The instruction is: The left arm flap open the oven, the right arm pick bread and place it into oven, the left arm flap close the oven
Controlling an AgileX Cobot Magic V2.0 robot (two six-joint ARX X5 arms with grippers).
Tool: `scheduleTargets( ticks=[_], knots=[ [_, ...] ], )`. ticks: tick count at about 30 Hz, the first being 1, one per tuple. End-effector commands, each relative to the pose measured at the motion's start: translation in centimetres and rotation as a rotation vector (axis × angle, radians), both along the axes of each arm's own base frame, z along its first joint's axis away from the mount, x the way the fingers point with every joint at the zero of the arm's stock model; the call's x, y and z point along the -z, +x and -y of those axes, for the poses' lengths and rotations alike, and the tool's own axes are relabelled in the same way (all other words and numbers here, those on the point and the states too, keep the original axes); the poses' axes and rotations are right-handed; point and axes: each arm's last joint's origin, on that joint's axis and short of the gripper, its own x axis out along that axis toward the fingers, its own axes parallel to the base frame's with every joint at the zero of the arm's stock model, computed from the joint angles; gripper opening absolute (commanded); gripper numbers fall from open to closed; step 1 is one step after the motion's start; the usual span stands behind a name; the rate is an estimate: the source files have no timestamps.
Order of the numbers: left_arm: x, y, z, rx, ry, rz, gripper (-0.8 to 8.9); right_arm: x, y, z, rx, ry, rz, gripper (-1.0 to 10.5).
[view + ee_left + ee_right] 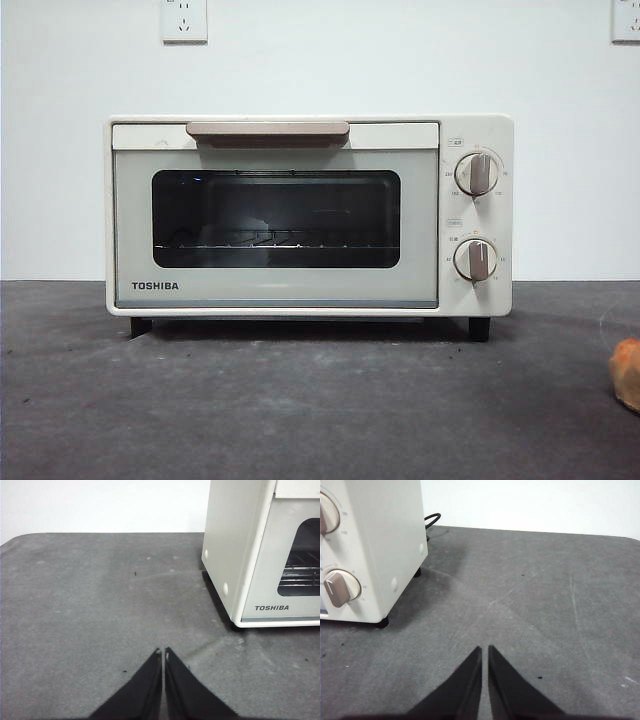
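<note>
Nothing of the task is done yet — I see the oven (308, 215) with its door shut, handle (268, 131) up, wire rack empty. My left gripper (162, 653) hovers over bare table (90, 605), jaws pressed narrow, holding nothing, the oven ahead and to its right. My right gripper (485, 650), equally narrow and empty, has the oven's knob side ahead-left. The bread (627, 372) sits at the front view's right edge — nothing blocks the door.
</note>
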Motion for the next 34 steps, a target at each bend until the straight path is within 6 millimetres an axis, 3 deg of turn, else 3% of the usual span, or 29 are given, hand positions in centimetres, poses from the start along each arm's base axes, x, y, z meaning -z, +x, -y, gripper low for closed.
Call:
scheduleTargets(
  ticks=[1,5,10,15,24,34],
  knots=[
    [0.7,0.1,0.0,-0.005,-0.044,-0.025,0.12,0.1,0.0,0.0,0.005,0.042,0.002,0.2],
    [0.7,0.1,0.0,-0.026,-0.190,-0.036,0.12,0.2,0.0,0.0,0.009,0.112,-0.009,0.2],
    [0.5,0.0,0.3,0.039,-0.321,-0.055,0.12,0.1,-0.1,-0.4,-0.113,0.273,-0.042,0.1],
    [-1.3,-0.2,0.5,0.070,-0.463,-0.033,0.13,-0.9,-0.3,-0.5,-0.118,0.425,-0.045,0.1],
    [-7.9,-1.1,0.5,0.073,-0.572,0.020,0.13,-8.1,-2.5,-0.4,-0.123,0.454,0.020,0.1],
    [-16.0,-0.2,1.7,0.256,-0.466,-0.046,0.13,-15.6,-4.1,-0.8,-0.265,0.353,-0.087,0.1]
  ],
)
